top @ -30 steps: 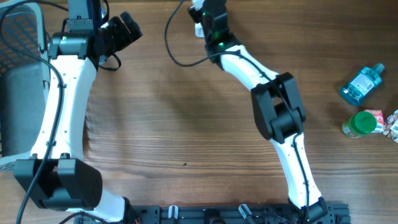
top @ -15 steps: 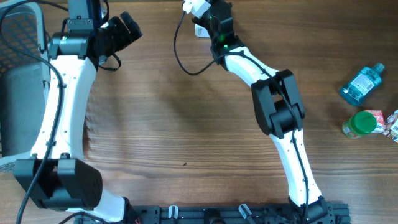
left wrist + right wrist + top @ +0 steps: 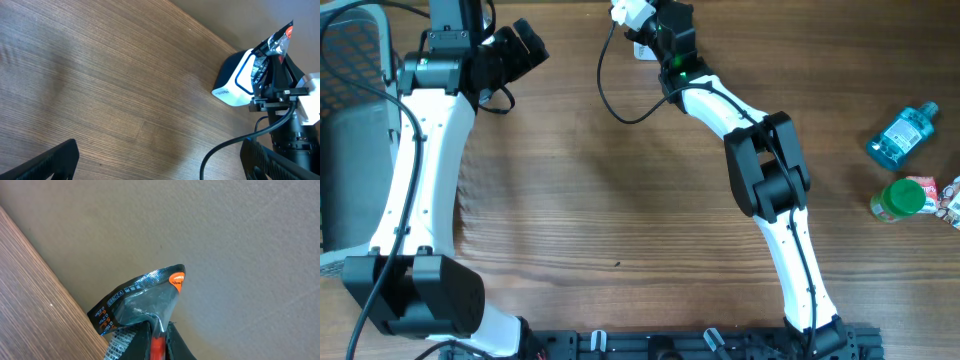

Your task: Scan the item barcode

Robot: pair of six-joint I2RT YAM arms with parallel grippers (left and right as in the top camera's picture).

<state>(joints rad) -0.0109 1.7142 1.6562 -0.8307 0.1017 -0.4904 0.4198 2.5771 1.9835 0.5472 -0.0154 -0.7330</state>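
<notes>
Reaching far, right tool (image 3: 159, 336) pinching packet (image 3: 144, 299)

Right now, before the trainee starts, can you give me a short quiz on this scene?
1. True or false: the right hand is shut on a packet.
2. Choose one. The packet is: A) held up close to the scanner; B) lying flat; C) out of every view.
3. Is the left hand open or shut?

Key: 1 true; 2 A; 3 open.
</notes>
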